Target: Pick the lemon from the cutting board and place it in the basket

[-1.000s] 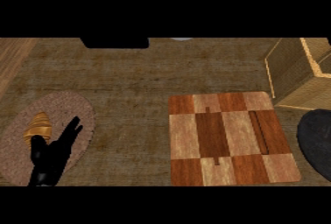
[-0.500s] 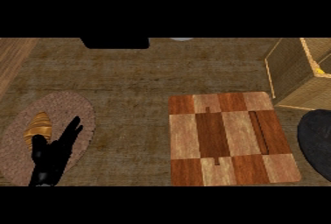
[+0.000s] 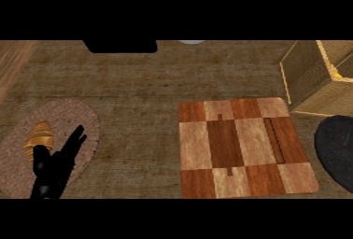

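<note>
The checkered wooden cutting board (image 3: 244,145) lies right of centre with nothing on it. The woven basket (image 3: 307,79) stands at the upper right, cut off by the view's edge. A small yellow patch (image 3: 337,73) shows inside it at the edge; I cannot tell whether it is the lemon. My left hand (image 3: 53,168) rests open at the lower left, fingers up, over a round woven mat. My right hand shows nowhere in the head view.
A croissant (image 3: 38,138) lies on the woven mat (image 3: 79,116) beside my left hand. A dark round object (image 3: 338,151) sits at the right edge below the basket. A black object (image 3: 121,45) and a pale one (image 3: 192,42) stand at the counter's far edge.
</note>
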